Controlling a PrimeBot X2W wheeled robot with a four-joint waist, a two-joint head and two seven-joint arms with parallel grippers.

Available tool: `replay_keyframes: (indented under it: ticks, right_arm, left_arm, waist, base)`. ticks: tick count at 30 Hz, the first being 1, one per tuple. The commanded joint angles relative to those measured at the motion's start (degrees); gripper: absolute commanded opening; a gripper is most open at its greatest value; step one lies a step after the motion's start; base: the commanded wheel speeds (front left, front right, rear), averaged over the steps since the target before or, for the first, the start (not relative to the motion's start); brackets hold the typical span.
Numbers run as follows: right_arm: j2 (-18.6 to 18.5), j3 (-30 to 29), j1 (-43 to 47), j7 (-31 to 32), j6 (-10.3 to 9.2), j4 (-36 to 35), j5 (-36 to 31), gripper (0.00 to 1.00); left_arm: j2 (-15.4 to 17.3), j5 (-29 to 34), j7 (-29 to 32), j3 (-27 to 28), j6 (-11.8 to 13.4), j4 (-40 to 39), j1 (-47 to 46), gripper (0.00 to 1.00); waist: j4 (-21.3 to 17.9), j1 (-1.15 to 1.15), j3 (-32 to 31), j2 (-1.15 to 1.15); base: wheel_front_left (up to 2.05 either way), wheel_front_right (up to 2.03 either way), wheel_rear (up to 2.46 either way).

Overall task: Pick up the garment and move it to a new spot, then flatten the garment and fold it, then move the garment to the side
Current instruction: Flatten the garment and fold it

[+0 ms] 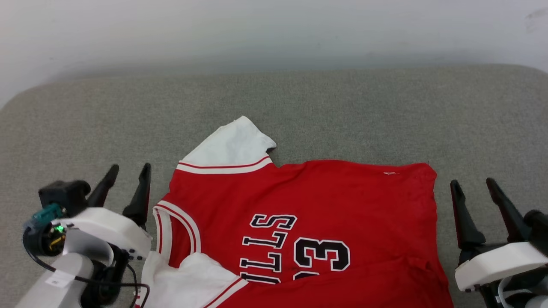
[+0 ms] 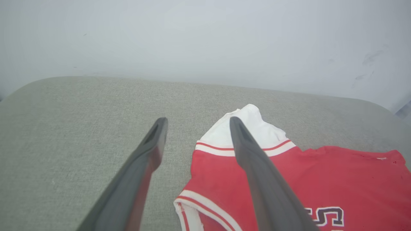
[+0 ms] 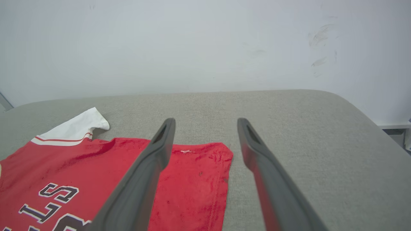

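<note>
The garment (image 1: 325,201), a red jersey with white sleeves, striped trim and black lettering with "23", lies spread on the grey padded surface (image 1: 342,107), neck hole toward the left, hem toward the right. One white sleeve points to the far side, the other lies at the near edge of the head view. My left gripper (image 1: 128,173) is open, just left of the neck hole, holding nothing. My right gripper (image 1: 473,182) is open, just right of the hem, also empty. The left wrist view shows the garment (image 2: 321,173) ahead and to the right of my left gripper (image 2: 197,123); the right wrist view shows the garment's (image 3: 80,166) hem corner ahead of my right gripper (image 3: 205,123).
The grey padded surface runs far beyond the garment and ends at a pale wall (image 1: 274,30). Its corners are rounded; the right edge (image 3: 369,118) drops off beside the wall.
</note>
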Motion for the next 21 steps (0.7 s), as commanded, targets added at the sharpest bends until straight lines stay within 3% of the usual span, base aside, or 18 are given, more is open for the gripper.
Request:
replay_keyframes:
  ticks: [1, 6, 11, 17, 21]
  right_arm:
    - [0.4, -0.2, -1.2, -0.6, -0.04, -0.8, -0.6, 1.00]
    - [1.2, -0.8, -6.0, -1.7, -0.04, -3.0, -1.5, 1.00]
    - [1.5, -0.4, -9.5, -2.6, -0.04, -3.4, -2.2, 1.00]
    - [1.7, 0.7, -11.6, -3.4, -0.05, -2.1, -2.0, 1.00]
    - [1.7, 1.7, -12.3, -4.3, -0.05, -0.7, -0.5, 1.00]
  left_arm:
    - [0.2, 0.4, -0.1, 0.3, -0.3, 0.2, -1.5, 1.00]
    - [1.7, 1.7, 0.6, 0.9, -2.6, 1.5, -9.4, 1.00]
    - [3.2, 1.1, 5.9, 0.1, -6.3, 3.7, -17.8, 1.00]
    - [4.2, -2.7, 18.5, -2.6, -11.8, 7.7, -26.9, 1.00]
    - [5.0, -6.1, 29.4, -4.7, -14.2, 11.7, -31.5, 1.00]
  waist:
    - [-1.2, 0.00, 3.7, 0.00]
    - [-2.9, 0.00, 9.8, 0.00]
    - [-4.9, 0.00, 13.2, 0.00]
    - [-7.8, 0.00, 15.1, 0.00]
    - [-9.8, 0.00, 16.1, 0.00]
  base:
    - [0.00, 0.00, 0.00]
    - [0.00, 0.00, 0.00]
    - [0.00, 0.00, 0.00]
    - [0.00, 0.00, 0.00]
    - [0.00, 0.00, 0.00]
